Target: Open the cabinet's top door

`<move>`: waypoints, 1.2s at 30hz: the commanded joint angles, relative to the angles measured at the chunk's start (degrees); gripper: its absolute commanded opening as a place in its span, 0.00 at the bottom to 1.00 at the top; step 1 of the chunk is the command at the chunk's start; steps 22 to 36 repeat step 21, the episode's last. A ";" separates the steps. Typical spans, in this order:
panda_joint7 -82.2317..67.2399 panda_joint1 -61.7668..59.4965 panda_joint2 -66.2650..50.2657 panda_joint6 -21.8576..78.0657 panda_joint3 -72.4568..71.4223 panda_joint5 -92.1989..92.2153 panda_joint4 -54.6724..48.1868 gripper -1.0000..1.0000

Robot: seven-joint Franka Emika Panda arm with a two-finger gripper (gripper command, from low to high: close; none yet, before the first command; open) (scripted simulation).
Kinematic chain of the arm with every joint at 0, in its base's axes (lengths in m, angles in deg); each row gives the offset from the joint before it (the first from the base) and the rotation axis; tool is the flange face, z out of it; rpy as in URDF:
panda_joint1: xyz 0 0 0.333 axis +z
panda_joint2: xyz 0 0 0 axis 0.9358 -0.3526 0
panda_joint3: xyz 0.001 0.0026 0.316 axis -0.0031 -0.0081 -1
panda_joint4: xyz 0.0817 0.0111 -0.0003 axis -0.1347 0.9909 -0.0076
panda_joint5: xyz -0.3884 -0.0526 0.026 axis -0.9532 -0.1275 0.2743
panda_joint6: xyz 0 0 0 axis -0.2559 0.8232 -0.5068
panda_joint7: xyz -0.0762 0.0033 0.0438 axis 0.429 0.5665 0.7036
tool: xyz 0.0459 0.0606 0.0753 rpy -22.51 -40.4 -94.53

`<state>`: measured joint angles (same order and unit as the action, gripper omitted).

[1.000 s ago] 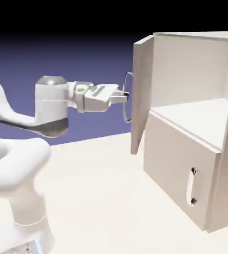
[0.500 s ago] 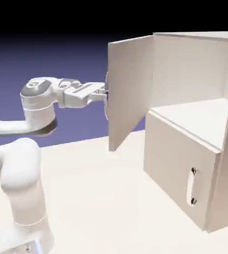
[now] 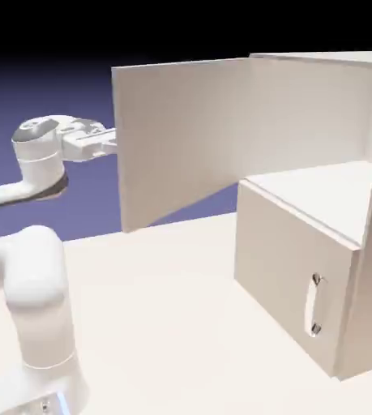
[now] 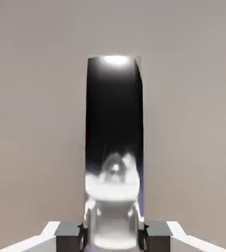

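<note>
The cabinet [image 3: 359,267] stands at the exterior view's right. Its top door [image 3: 181,134] is swung wide open toward the left, and the pale interior and shelf [image 3: 327,190] are exposed. My hand [image 3: 87,144] reaches the door's outer face from the left, and the panel hides the fingertips and the handle there. In the hand view the silver bar handle [image 4: 113,123] fills the middle, large and shiny, against the beige door face [image 4: 36,123]. My gripper [image 4: 113,235] is shut on it, with a grey fingertip [image 4: 68,231] on each side.
The shorter lower door [image 3: 290,267] is closed, with its small silver handle [image 3: 313,305] near its right edge. The arm's base [image 3: 39,340] stands at the lower left on the pale table [image 3: 164,324].
The top door has swung from nearly edge-on to wide open toward the left. My hand moved left and slightly up with the handle in its grip.
</note>
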<state>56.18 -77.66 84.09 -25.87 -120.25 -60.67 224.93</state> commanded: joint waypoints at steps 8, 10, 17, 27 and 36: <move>-1.18 -11.51 -2.08 15.60 -8.21 5.66 -16.60 0.00; -1.62 -14.60 -2.30 19.09 -9.70 6.58 -20.75 0.00; -3.58 -25.51 -2.51 30.55 -13.73 8.73 -35.28 0.00; -4.72 -30.90 -2.40 35.85 -15.17 9.33 -42.50 0.00; -4.72 -30.90 -2.40 35.85 -15.17 9.33 -42.50 0.00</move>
